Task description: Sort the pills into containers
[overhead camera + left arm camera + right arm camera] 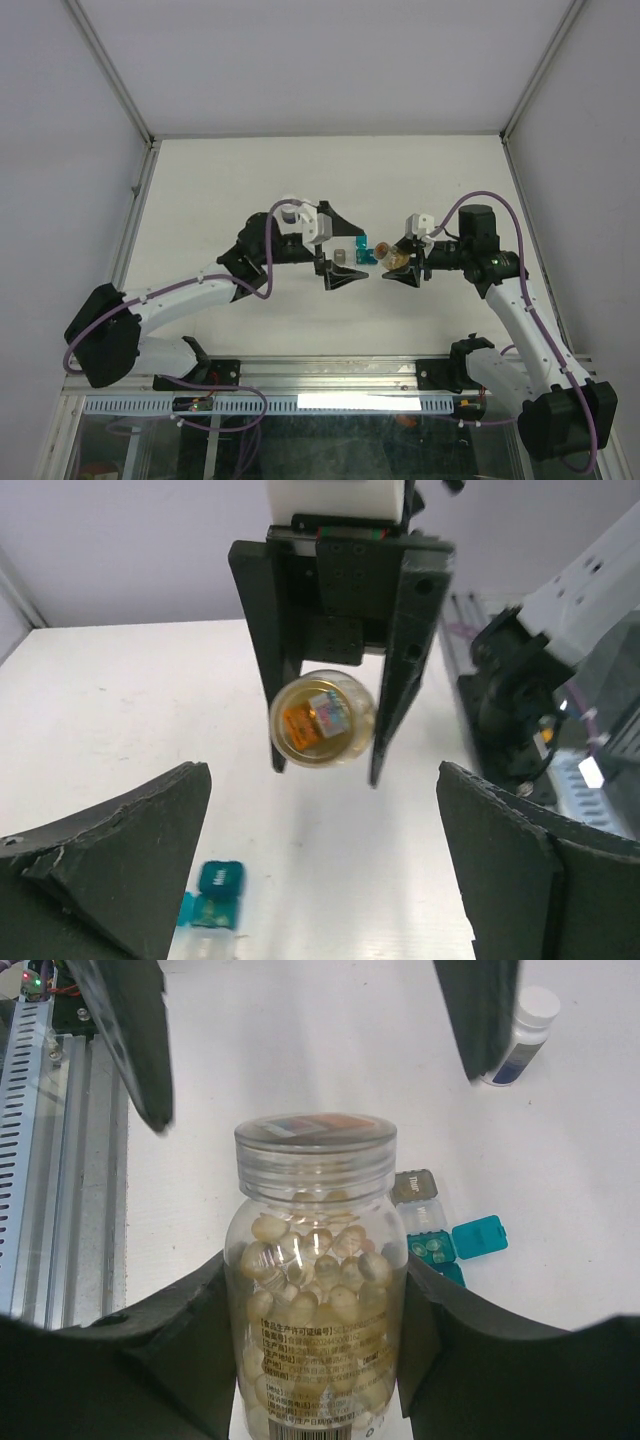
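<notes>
Opposite the lid [313, 1140] of the clear plastic pill bottle [315, 1290], clamped by the right gripper [398, 268], the left gripper [322, 780] is seen open, on the bottle's long axis.

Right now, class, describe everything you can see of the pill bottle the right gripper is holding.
The pill bottle is clear plastic, round, with a clear lid on. It is nearly full of pale yellow round pills, with a printed label low on its side. The right gripper clamps its body from both sides, held above the white table. Nothing else touches it.
</notes>
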`<state>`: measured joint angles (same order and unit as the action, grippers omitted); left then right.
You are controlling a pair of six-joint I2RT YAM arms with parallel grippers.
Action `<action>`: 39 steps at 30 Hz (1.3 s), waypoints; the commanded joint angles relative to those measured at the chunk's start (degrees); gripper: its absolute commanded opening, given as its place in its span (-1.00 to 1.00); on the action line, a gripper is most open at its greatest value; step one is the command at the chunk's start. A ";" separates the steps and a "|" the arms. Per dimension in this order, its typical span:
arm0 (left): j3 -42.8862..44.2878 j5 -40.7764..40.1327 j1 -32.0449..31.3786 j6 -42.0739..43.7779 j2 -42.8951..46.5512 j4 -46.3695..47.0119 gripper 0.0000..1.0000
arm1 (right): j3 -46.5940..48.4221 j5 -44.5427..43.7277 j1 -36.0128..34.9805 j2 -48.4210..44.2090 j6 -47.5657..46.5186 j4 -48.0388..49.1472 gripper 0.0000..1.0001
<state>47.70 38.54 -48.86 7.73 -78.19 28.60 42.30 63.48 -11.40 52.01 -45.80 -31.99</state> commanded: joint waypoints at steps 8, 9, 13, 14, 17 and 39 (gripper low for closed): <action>-12.36 -39.29 -8.81 -39.75 14.70 2.81 0.85 | 2.17 2.05 -0.12 -0.36 -0.38 2.68 -1.00; -9.36 -47.23 -12.44 -37.05 14.84 -2.69 0.87 | 2.17 2.01 -0.12 -0.21 -0.32 2.71 -1.00; -3.39 -53.40 -16.34 -34.92 13.28 -10.23 0.81 | 2.13 1.84 -0.12 0.11 -0.23 2.81 -1.00; -1.88 -53.78 -16.55 -34.41 12.46 -11.63 0.79 | 2.09 1.71 -0.08 0.19 -0.25 2.85 -1.00; 1.46 -53.66 -17.00 -32.89 9.85 -13.12 0.75 | 2.09 1.64 0.06 0.32 -0.10 2.98 -1.00; 12.05 -45.02 -17.14 -29.50 -0.60 -17.47 -0.17 | 2.07 1.90 0.43 0.11 0.05 2.98 -1.00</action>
<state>56.77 -10.15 -65.65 -23.05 -78.74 10.41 42.30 63.48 -11.22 52.56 -45.84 -31.59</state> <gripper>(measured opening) 0.474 0.547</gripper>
